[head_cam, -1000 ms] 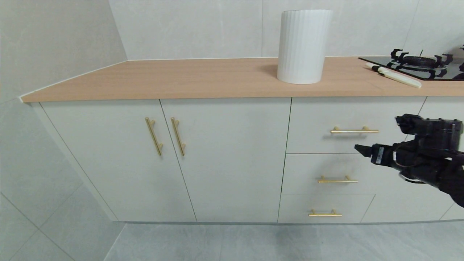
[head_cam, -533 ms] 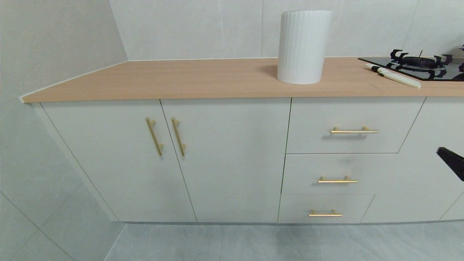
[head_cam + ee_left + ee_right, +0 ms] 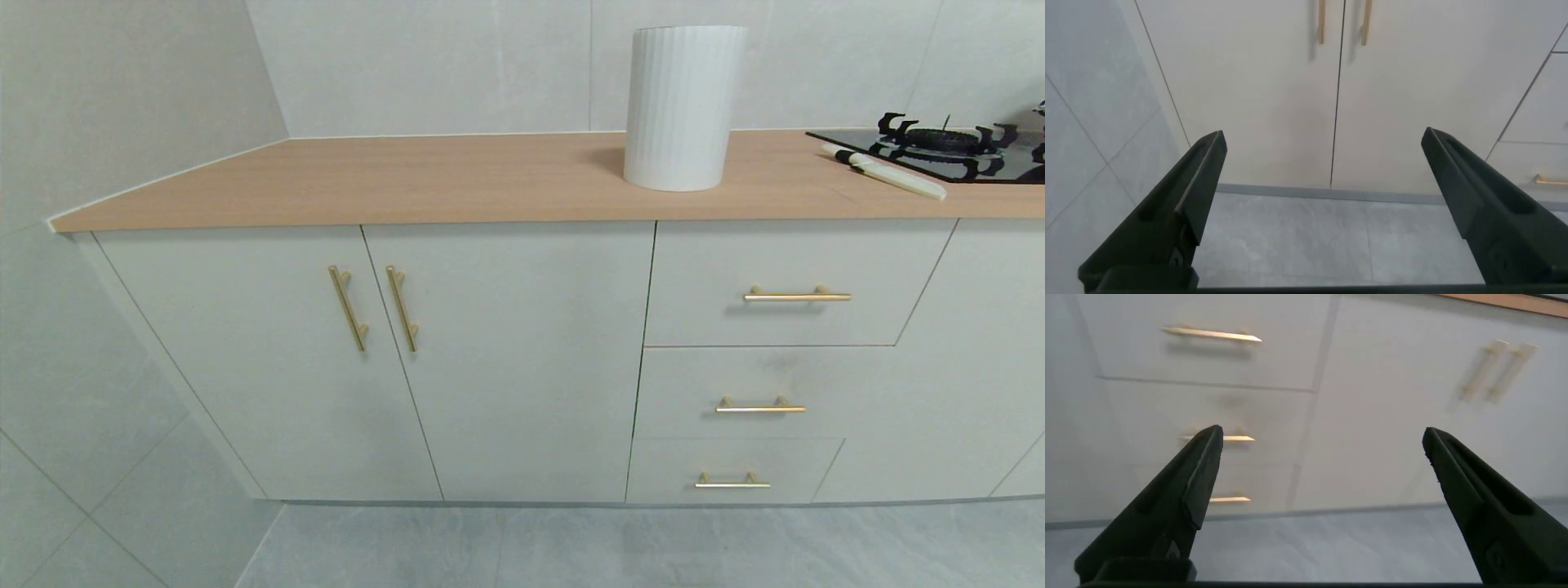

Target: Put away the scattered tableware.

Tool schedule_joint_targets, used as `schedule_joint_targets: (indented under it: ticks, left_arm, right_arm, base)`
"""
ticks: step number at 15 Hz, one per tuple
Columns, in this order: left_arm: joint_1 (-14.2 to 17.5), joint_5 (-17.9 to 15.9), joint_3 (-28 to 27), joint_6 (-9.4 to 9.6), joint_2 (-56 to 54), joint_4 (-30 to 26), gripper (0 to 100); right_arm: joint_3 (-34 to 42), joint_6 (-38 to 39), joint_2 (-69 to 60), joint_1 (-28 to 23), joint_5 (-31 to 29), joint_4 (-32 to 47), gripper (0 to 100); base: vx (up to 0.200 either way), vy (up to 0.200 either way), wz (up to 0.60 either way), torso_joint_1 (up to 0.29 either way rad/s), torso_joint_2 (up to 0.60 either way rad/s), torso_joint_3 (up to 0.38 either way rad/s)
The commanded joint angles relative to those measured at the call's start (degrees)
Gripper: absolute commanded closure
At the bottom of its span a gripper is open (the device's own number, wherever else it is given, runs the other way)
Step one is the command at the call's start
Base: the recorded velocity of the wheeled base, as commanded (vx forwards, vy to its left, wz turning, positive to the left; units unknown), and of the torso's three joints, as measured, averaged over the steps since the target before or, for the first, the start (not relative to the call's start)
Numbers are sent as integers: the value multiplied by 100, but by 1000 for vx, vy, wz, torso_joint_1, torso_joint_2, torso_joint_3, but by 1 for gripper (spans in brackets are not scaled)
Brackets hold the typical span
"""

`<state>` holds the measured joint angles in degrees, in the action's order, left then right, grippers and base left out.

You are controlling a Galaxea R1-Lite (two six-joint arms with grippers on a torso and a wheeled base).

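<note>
Knife (image 3: pixel 886 171) on countertop (image 3: pixel 408 175) by stove (image 3: pixel 939 151), well apart from left tool (image 3: pixel 1323 140) and right tool (image 3: pixel 1320 434), both spread wide

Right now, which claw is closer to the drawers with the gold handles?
The right gripper, probably: it points at the drawers. The left gripper faces the double cabinet doors, with the drawers off to its side.
</note>
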<state>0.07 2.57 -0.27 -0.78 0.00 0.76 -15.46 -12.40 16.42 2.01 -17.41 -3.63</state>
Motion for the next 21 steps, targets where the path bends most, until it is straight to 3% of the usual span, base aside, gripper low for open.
schedule_joint_targets:
  ticks: [1,4,7,10,14,21]
  left_arm:
    - [1,6,0,-1,0,4,0]
    - [1,6,0,-1,0,4,0]
    - [1,6,0,-1,0,4,0]
    - [1,6,0,-1,0,4,0]
    - [1,6,0,8,0,4,0]
    - [1,6,0,-1,0,4,0]
  right_arm:
    - [25,-70,-825,-8,-158,275,0]
    - [140,-70,-1642,-184,-166,838,0]
    - [720,62,-1642,-184,-131,548,0]
    - [1546,677,-1642,-184,686,-76,0]
    - [1546,1196,-1624,-184,1539,302,0]
    - [1546,1213,-1633,-184,1609,354,0]
  base:
    - [0,0,0,0,0,0]
    - [0,0,0,0,0,0]
    - [0,0,0,0,0,0]
    - [0,0,0,0,0,0]
    - [0,0,0,0,0,0]
    - [0,0,0,0,0,0]
